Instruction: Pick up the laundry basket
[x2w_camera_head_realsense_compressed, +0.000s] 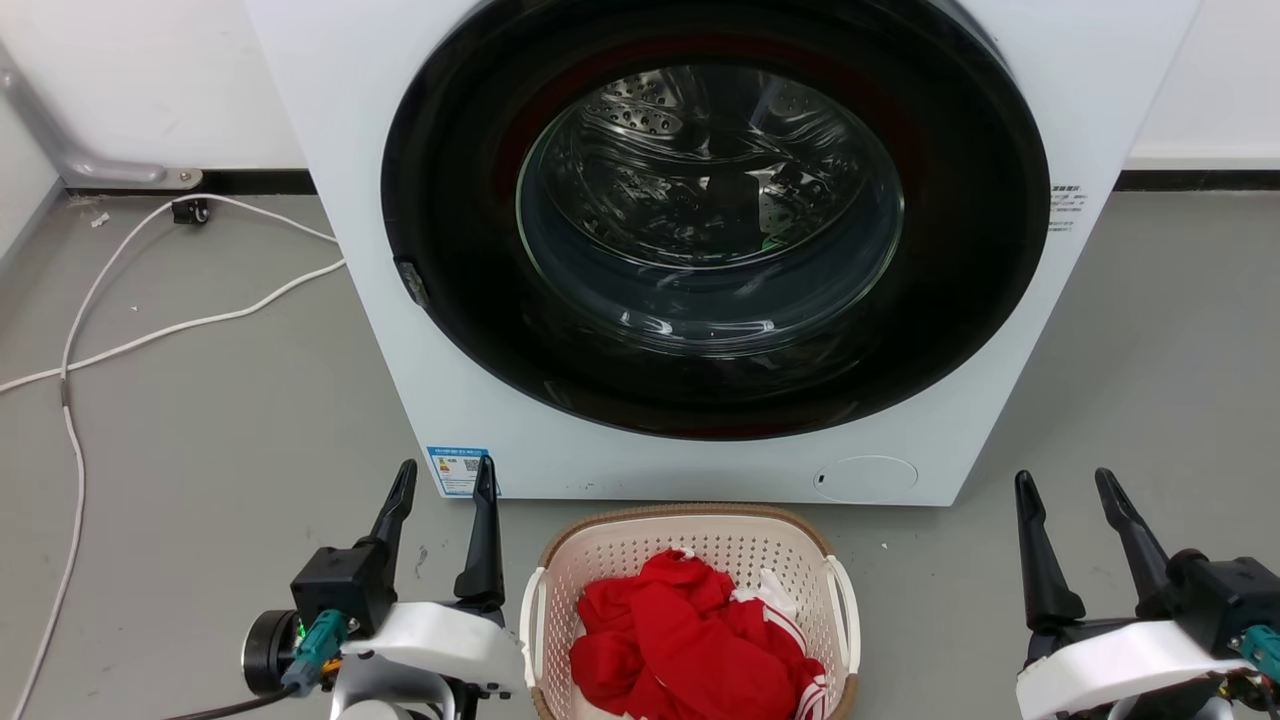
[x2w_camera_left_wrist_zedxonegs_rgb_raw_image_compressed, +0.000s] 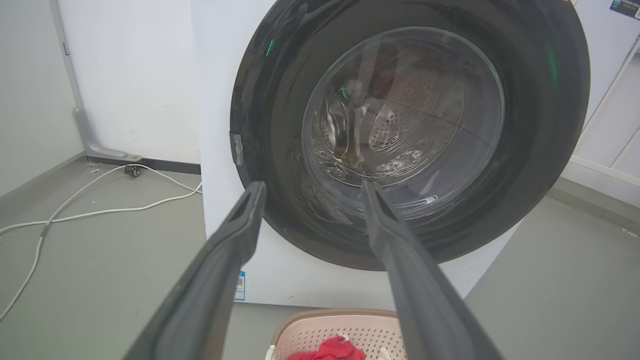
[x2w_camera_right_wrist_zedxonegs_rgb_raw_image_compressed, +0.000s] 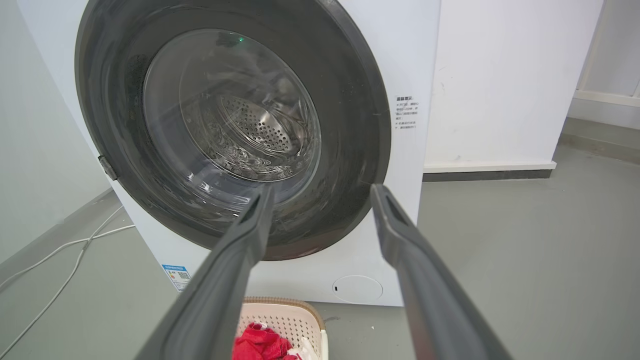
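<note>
The laundry basket (x2w_camera_head_realsense_compressed: 615, 555) stands on the floor just in front of the washing machine, cream with perforated walls, a brown rim and white side handles. Red clothing (x2w_camera_head_realsense_compressed: 690, 630) fills it. My left gripper (x2w_camera_head_realsense_compressed: 445, 475) is open just left of the basket, fingers pointing toward the machine. My right gripper (x2w_camera_head_realsense_compressed: 1065, 485) is open well to the basket's right. The basket's far rim (x2w_camera_left_wrist_zedxonegs_rgb_raw_image_compressed: 340, 316) peeks between my left fingers, with the left gripper (x2w_camera_left_wrist_zedxonegs_rgb_raw_image_compressed: 312, 187) empty. Its right corner (x2w_camera_right_wrist_zedxonegs_rgb_raw_image_compressed: 295, 312) sits low in the right wrist view, below my open right gripper (x2w_camera_right_wrist_zedxonegs_rgb_raw_image_compressed: 322, 192).
A white front-loading washing machine (x2w_camera_head_realsense_compressed: 560, 440) with a dark round closed door (x2w_camera_head_realsense_compressed: 715, 215) stands right behind the basket. White cables (x2w_camera_head_realsense_compressed: 150, 330) trail over the grey floor at left. Bare floor lies on both sides of the machine.
</note>
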